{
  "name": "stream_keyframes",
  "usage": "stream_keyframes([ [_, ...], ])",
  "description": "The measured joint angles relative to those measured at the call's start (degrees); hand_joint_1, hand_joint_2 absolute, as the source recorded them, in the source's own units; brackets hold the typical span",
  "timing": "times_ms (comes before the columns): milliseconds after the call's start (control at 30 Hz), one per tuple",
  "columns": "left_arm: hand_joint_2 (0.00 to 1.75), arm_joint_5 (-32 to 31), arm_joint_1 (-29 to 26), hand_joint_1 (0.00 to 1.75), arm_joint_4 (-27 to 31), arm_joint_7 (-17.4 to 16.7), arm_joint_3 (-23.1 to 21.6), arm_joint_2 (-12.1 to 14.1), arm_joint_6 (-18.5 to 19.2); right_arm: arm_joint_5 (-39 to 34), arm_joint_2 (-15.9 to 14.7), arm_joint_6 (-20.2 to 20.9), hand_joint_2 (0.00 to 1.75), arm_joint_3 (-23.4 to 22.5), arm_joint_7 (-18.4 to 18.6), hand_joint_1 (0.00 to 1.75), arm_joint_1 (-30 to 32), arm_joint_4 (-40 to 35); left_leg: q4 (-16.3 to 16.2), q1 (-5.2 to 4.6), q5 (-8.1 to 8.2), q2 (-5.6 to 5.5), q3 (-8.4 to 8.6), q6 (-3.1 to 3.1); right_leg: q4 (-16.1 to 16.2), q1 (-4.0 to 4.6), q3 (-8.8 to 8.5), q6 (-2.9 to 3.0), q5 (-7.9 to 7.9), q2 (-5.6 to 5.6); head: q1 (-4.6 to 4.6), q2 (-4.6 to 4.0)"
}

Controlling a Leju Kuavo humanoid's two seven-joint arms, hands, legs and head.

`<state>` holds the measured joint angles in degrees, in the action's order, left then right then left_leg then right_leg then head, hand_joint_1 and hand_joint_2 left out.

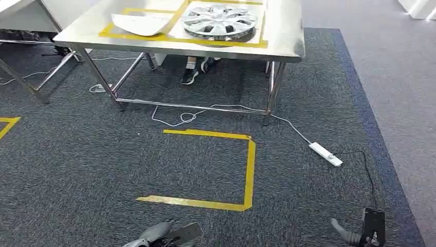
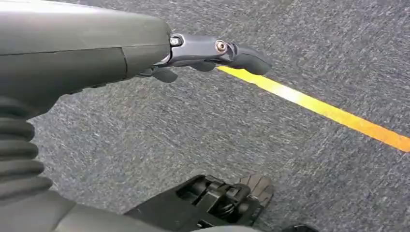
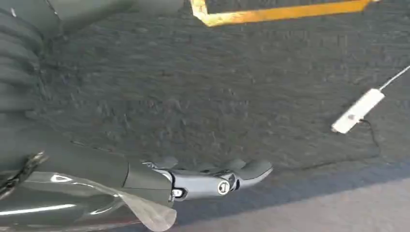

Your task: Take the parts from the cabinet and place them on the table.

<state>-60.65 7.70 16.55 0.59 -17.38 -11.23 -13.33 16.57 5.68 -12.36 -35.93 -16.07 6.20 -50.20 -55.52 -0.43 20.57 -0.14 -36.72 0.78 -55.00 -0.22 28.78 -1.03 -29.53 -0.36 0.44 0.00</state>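
Observation:
A silver hubcap (image 1: 219, 20) lies on the steel table (image 1: 288, 43) ahead, inside a yellow-taped frame. Beside it, to the left, lies a white curved part (image 1: 141, 23). Both my hands hang low over the carpet, well short of the table. My left hand (image 1: 164, 235) sits at the bottom edge of the head view; in its wrist view the left hand (image 2: 203, 50) has its thumb stretched out and holds nothing. My right hand (image 1: 360, 231) hangs at the bottom right, and the right hand (image 3: 212, 181) is likewise empty with its fingers apart.
A yellow tape square (image 1: 249, 170) marks the dark carpet between me and the table. A white power strip (image 1: 325, 154) with its cable lies to the right of it. A person's shoes (image 1: 190, 76) show under the table. Another steel frame (image 1: 31, 85) stands at the left.

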Motion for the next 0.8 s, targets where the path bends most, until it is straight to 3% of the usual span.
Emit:
stream_keyframes([
  [33,0.00,0.0,0.0,0.00,0.0,0.1,0.0,0.0,0.0,0.0,0.1,0.8,1.75,-0.3,-1.7,0.00,-0.2,-0.4,0.0,0.00,-0.02,0.00,-0.01,0.02,0.0,0.00,0.00,0.00,0.00,-0.01,-0.02,0.00],
  [200,0.00,0.1,0.0,0.00,0.0,0.5,-0.6,0.0,0.0,-0.2,0.2,3.6,1.75,-0.6,2.4,0.00,-1.3,-10.3,0.0,0.02,-0.05,0.04,-0.01,0.04,0.0,0.00,0.04,0.00,0.00,-0.02,0.04,0.00],
  [367,0.00,0.2,0.0,0.00,0.0,0.5,-1.0,0.0,0.0,-0.3,0.7,3.8,1.75,-0.6,2.8,0.00,-1.1,-15.2,0.0,0.01,-0.04,0.03,-0.04,0.04,0.0,-0.01,0.04,-0.01,0.01,-0.03,0.02,0.00],
  [667,0.00,0.5,0.0,0.00,0.0,0.7,-1.4,0.0,0.0,-0.4,0.8,4.0,1.75,-0.5,2.0,0.00,-0.8,-17.8,0.0,0.00,-0.04,0.03,-0.06,0.05,0.0,-0.02,0.06,-0.01,0.00,-0.03,0.04,0.00],
  [800,0.00,1.2,0.0,0.00,0.0,0.5,-1.9,-0.1,0.0,1.8,1.0,3.5,1.75,-0.5,3.9,0.00,-0.3,-12.5,0.0,0.02,-0.04,0.03,-0.06,0.04,0.0,-0.01,0.08,0.00,0.00,-0.03,0.04,0.00],
])
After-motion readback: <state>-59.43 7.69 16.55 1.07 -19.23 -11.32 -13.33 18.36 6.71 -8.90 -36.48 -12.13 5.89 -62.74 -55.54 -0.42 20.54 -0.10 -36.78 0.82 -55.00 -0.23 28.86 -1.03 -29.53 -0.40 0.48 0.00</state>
